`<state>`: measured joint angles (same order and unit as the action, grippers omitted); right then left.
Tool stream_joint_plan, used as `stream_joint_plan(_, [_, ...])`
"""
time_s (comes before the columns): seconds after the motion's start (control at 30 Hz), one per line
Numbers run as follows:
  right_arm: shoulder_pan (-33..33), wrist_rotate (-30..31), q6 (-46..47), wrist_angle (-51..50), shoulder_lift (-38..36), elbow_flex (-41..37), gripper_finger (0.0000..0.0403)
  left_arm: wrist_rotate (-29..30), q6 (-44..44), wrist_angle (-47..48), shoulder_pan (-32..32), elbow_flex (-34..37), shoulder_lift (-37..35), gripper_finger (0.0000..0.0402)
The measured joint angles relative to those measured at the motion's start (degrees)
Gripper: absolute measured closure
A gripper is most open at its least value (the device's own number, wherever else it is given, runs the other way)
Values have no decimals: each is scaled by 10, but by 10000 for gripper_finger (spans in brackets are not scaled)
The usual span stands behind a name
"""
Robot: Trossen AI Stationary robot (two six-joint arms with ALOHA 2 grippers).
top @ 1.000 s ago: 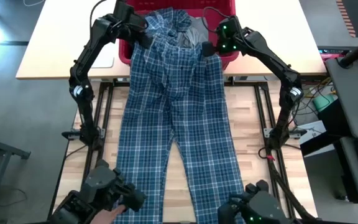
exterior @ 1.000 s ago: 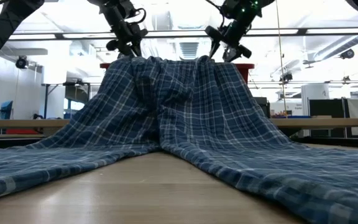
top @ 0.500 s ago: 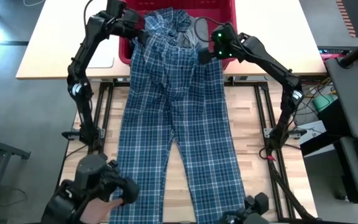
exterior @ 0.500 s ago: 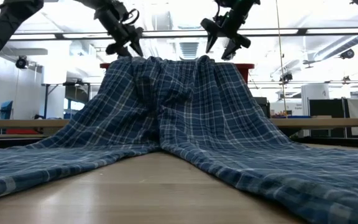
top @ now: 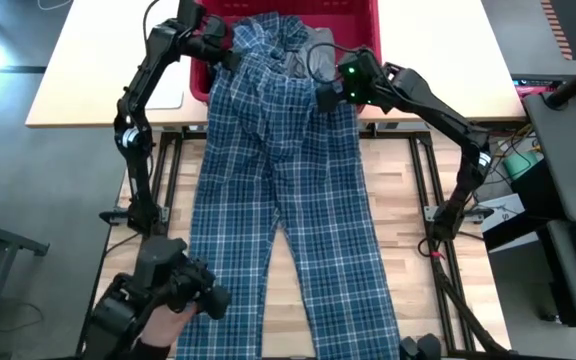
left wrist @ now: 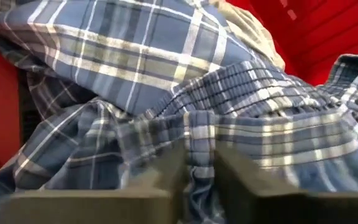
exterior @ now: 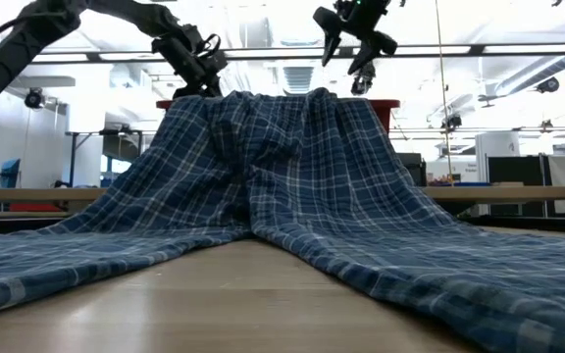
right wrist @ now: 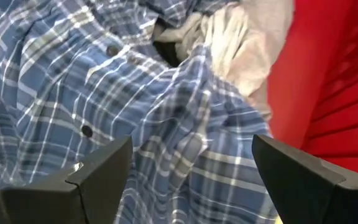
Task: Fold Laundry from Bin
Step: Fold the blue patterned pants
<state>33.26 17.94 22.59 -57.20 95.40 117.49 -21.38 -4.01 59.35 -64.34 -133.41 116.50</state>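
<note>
High view: one bin [top: 366, 22], two claws.

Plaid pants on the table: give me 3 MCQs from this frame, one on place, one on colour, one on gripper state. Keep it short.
1. Where is the waistband of the plaid pants?
A. Over the bin's front rim
B. Flat at the table's middle
C. On the floor

2. What colour is the bin?
A. Green
B. Red
C. Grey

3. How do the two grippers stand?
A. Both open
B. Left gripper open, right gripper shut
C. Left gripper pinching the waistband, right gripper open

Key: 1 A, the high view shows the legs running from the bin down the table. 2 B, red walls show in both wrist views. 3 C, the left gripper has plaid fabric between its fingers; the right gripper is spread wide above the cloth.
</note>
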Motion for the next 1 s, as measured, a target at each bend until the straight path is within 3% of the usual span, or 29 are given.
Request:
stream_joint_plan(0.07, [0, 3, 3, -1, -6, 0, 78, -9, 4, 0, 3, 1, -9, 387])
stream_joint_plan(0.27, [0, 32, 4, -1, -17, 0, 78, -9, 2, 6, 22, 1, -81, 398])
stream_joint_plan(0.67, [-1, 32, -27, 1, -23, 0, 78, -22, -23, 64, 111, 1, -206, 401])
stream_joint_plan(0.83, [-14, 24, -90, 5, -24, 0, 78, -22, -48, 119, 162, 1, -240, 401])
stream_joint_plan(1.0, [-26, -38, -196, -12, -24, -5, 78, -13, -50, 194, 218, 1, -263, 401])
